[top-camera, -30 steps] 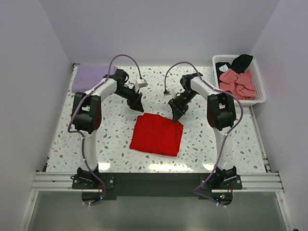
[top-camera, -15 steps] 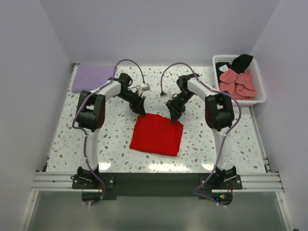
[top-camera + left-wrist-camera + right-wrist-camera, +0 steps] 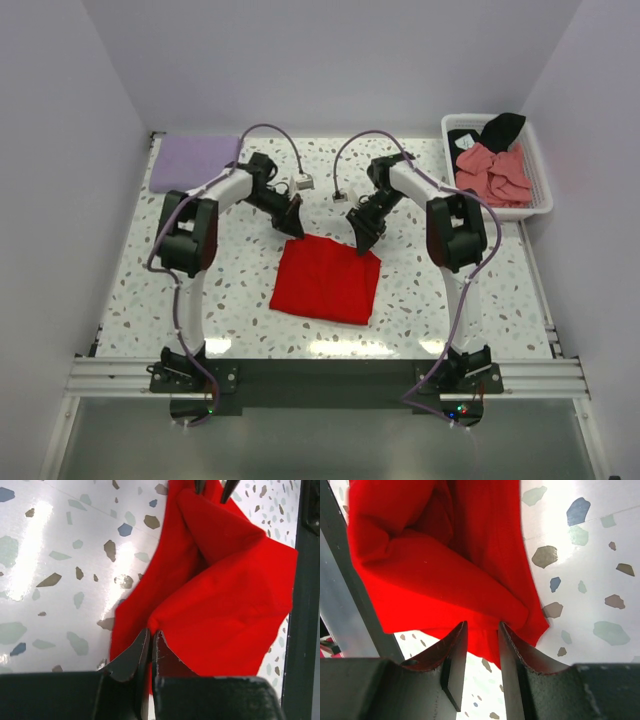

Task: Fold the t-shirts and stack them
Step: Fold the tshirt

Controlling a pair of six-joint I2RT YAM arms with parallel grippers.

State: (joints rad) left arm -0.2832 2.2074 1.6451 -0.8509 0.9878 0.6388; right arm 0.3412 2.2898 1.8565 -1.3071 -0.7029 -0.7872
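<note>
Vs 1 s ago, we saw the left gripper [image 3: 293,222] drop onto the far-left corner of the red t-shirt [image 3: 325,280], mid-table, pinched closed on its edge. The right gripper [image 3: 362,236] straddled the far-right corner w/ a gap; grip unclear. The table [image 3: 230,290] lay bare either side.

The red t-shirt [image 3: 326,279] lies folded mid-table, its far corners rumpled. The lavender t-shirt [image 3: 193,160] lies flat far-left. The salmon-pink t-shirts [image 3: 495,170] and black t-shirt [image 3: 503,126] are heaped in the basket [image 3: 545,190].
</note>
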